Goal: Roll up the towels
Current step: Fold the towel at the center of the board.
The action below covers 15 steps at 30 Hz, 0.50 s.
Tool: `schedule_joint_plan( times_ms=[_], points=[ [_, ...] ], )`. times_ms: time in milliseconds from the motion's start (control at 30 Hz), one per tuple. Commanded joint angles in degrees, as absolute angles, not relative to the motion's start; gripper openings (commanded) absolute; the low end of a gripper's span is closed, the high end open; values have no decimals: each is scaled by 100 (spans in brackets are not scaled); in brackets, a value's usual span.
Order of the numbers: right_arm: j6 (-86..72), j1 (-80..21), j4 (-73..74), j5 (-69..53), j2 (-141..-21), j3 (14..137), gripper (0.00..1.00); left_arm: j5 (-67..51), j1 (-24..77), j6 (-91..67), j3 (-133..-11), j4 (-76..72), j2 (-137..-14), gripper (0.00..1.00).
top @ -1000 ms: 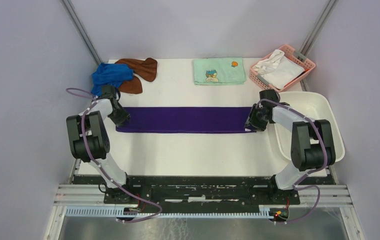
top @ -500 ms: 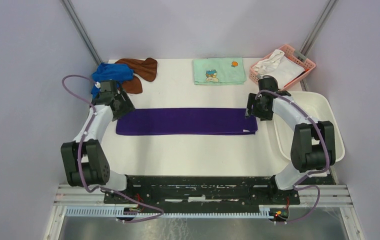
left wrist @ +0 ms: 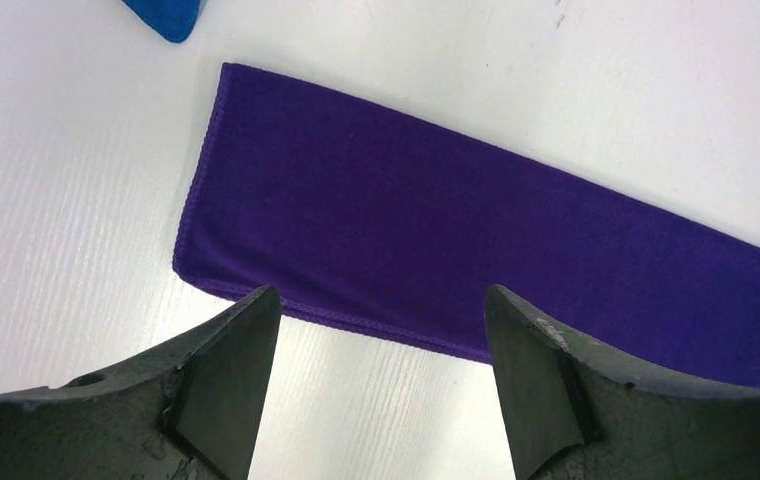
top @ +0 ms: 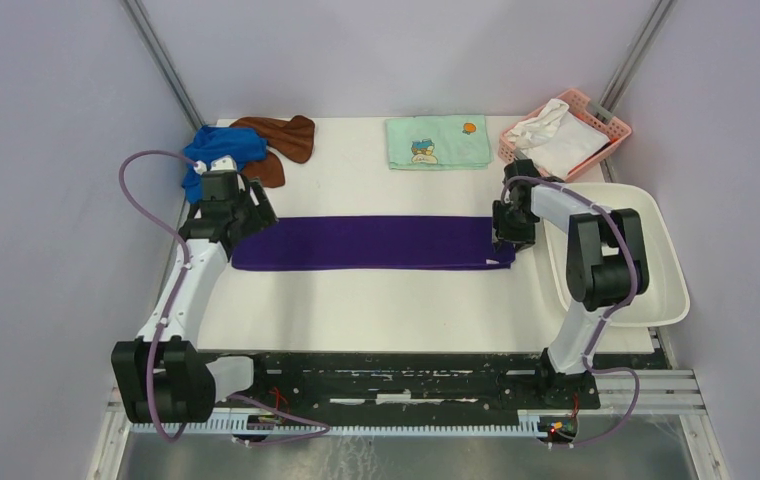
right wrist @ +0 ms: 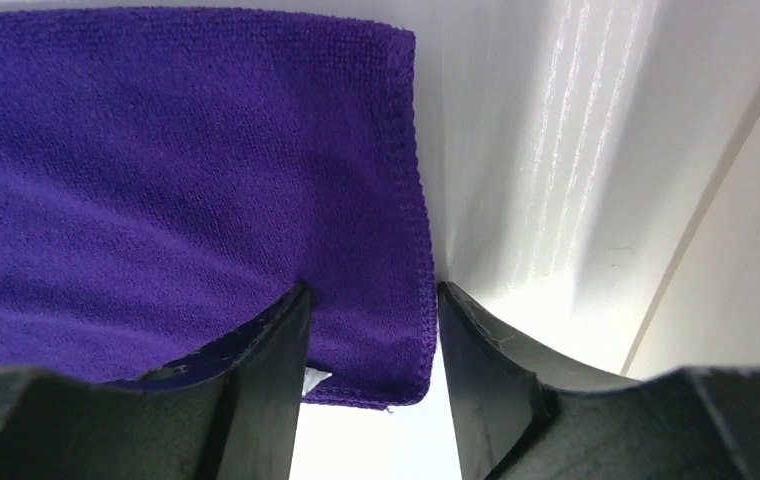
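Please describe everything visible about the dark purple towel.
The dark purple towel is a soft terry cloth with stitched hems. It is a long narrow strip, lying flat and unrolled across the middle of the white table. The open left hand hovers above its left end, and the open right hand straddles its right edge.

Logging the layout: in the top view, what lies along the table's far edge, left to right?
First the blue towel → brown towel → green towel → pink basket.
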State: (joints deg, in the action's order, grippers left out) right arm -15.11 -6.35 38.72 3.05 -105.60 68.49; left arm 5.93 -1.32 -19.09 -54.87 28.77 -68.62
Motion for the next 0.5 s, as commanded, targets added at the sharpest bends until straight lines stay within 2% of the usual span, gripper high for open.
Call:
schedule_joint_plan(
  times_ms=[0,133,300,467],
  points=[
    [-1432,-641,3879,241,-10747,6971,56,695,-73,-1658,-5433,2601,-6828,82],
    [-1535,-641,3954,-118,-11052,6898,51,634,-62,-1660,-5459,2591,-6867,82],
    [-1698,-641,4063,-386,-11172,6778,36,634,-53,-1662,-5463,2590,-6867,82],
    [-1667,-721,4161,-309,-11157,6920,10,616,-41,-1669,-5449,2593,-6862,82]
  ],
)
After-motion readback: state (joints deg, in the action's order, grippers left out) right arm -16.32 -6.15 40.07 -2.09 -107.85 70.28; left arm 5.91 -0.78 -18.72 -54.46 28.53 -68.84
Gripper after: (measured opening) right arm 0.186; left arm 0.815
